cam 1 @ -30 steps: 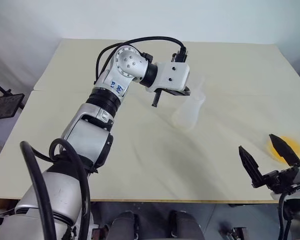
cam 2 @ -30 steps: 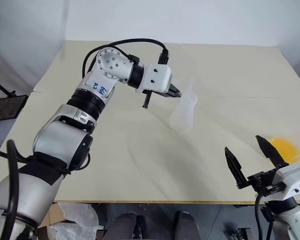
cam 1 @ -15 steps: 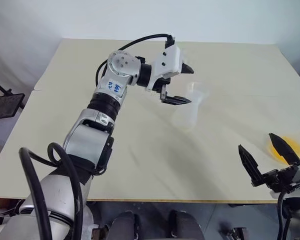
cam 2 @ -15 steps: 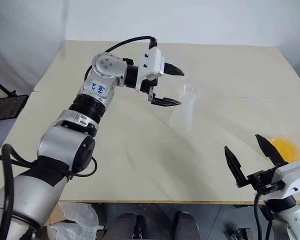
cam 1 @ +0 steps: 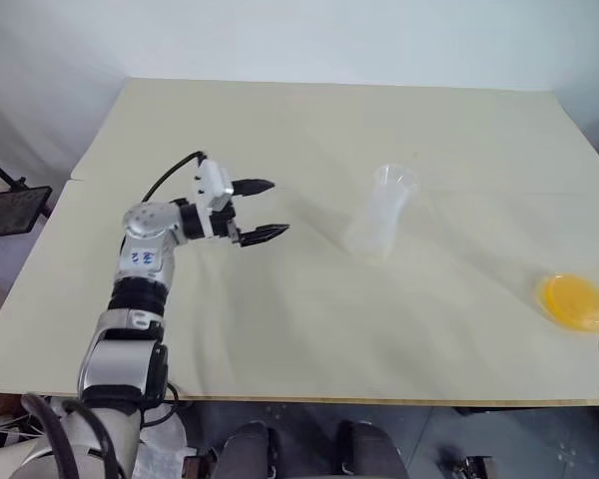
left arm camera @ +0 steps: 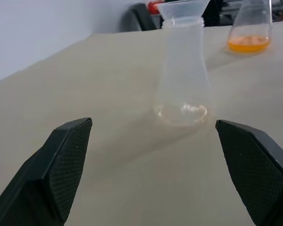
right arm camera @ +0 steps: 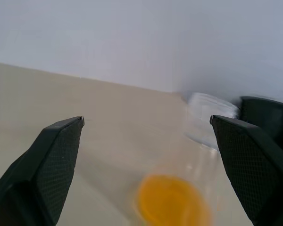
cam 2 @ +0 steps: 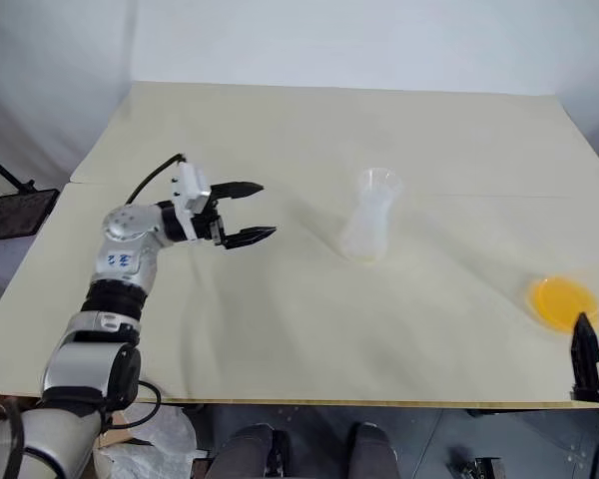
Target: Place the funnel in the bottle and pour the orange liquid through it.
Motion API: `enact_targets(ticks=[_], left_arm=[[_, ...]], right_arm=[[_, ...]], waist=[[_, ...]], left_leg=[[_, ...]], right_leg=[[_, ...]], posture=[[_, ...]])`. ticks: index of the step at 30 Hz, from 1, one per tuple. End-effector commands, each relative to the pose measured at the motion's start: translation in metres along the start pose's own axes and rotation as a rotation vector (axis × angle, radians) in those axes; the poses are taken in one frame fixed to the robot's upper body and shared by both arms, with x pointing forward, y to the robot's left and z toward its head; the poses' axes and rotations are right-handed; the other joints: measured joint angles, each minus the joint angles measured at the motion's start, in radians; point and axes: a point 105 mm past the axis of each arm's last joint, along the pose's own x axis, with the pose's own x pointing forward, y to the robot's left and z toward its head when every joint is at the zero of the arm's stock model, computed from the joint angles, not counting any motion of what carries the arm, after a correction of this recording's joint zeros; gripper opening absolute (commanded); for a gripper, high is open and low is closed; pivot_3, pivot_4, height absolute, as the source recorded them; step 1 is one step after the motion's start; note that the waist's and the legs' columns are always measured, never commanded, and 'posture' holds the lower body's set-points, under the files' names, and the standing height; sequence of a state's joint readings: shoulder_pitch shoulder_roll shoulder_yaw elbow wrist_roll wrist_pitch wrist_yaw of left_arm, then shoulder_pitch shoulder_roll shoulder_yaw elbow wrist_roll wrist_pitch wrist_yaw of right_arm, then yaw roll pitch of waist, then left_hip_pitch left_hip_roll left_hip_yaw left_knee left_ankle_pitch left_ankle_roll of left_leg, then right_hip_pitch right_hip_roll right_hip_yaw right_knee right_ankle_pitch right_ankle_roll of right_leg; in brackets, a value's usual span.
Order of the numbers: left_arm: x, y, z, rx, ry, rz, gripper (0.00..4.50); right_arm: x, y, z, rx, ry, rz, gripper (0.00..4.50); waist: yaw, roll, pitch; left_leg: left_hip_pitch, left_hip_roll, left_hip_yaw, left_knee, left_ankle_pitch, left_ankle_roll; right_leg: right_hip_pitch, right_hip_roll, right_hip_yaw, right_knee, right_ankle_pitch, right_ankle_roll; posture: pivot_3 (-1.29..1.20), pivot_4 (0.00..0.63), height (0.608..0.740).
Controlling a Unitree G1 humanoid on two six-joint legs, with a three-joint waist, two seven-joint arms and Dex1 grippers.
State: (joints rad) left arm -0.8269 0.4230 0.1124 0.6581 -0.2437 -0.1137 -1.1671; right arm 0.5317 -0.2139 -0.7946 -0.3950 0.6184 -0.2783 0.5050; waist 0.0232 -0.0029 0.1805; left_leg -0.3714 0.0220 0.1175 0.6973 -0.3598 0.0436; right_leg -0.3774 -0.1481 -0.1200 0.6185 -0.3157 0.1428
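Bottle (cam 1: 381, 216) upright mid-table, landmark. Funnel (left arm camera: 181, 9) seated in its neck, rim up, so the first step looks done. Left gripper (cam 1: 261, 209) well to the bottle's left, fingers spread apart, empty, pointing at it. Orange liquid (cam 1: 573, 300) in a clear vessel well to the bottle's right, near the table (cam 1: 280, 329) edge. Right gripper (right arm camera: 146, 169) faces that vessel, fingers wide, holding nothing; likely lining up to grasp for the pour.

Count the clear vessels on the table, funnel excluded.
2. The bottle stands mid-table with the funnel seated in its neck; the flask holding the orange liquid stands near the table's right front edge.
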Motion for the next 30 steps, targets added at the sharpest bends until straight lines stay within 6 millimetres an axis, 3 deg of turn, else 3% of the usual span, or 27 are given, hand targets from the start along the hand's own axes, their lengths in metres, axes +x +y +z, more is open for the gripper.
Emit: enact_targets(ticks=[1,6,11,19,30], left_arm=[[-0.015,-0.015,0.003,-0.018,-0.049,-0.016,4.47],[-0.016,-0.04,0.003,-0.045,-0.074,-0.102,4.47],[-0.012,-0.05,0.005,-0.097,-0.089,-0.141,4.47],[-0.01,-0.063,0.011,-0.146,-0.13,-0.213,4.47],[-0.009,-0.089,0.019,-0.191,-0.156,-0.314,4.47]], right_arm=[[-0.016,-0.023,-0.001,-0.011,0.011,-0.128,4.5],[-0.012,-0.032,-0.012,0.011,0.075,-0.169,4.5],[0.013,-0.038,-0.017,0.03,0.118,-0.156,4.5],[0.069,-0.05,-0.016,0.055,0.124,-0.13,4.5],[0.109,-0.044,-0.023,0.095,0.137,-0.056,4.5]], waist=[[-0.004,0.001,-0.001],[-0.005,0.002,-0.001],[-0.008,0.004,-0.002],[-0.012,0.005,-0.003],[-0.006,0.005,-0.003]], left_leg=[[0.001,0.0,0.0,0.0,0.0,0.0],[0.002,0.001,0.0,0.0,0.0,-0.001],[0.002,0.001,0.001,0.001,0.0,0.0],[0.002,0.001,0.002,0.001,0.0,0.0],[0.001,0.001,0.002,0.001,0.0,0.0]], right_leg=[[0.0,0.0,0.0,0.0,0.0,0.0],[0.0,0.0,0.001,0.002,0.0,0.0],[0.0,0.0,0.004,0.002,0.0,0.0],[0.0,0.0,0.004,0.002,0.0,-0.001],[0.0,0.0,0.003,0.002,0.0,0.0]], posture=[[0.0,0.15,0.74],[0.0,0.15,0.74],[0.0,0.15,0.74],[0.0,0.15,0.74],[0.0,0.15,0.74]])
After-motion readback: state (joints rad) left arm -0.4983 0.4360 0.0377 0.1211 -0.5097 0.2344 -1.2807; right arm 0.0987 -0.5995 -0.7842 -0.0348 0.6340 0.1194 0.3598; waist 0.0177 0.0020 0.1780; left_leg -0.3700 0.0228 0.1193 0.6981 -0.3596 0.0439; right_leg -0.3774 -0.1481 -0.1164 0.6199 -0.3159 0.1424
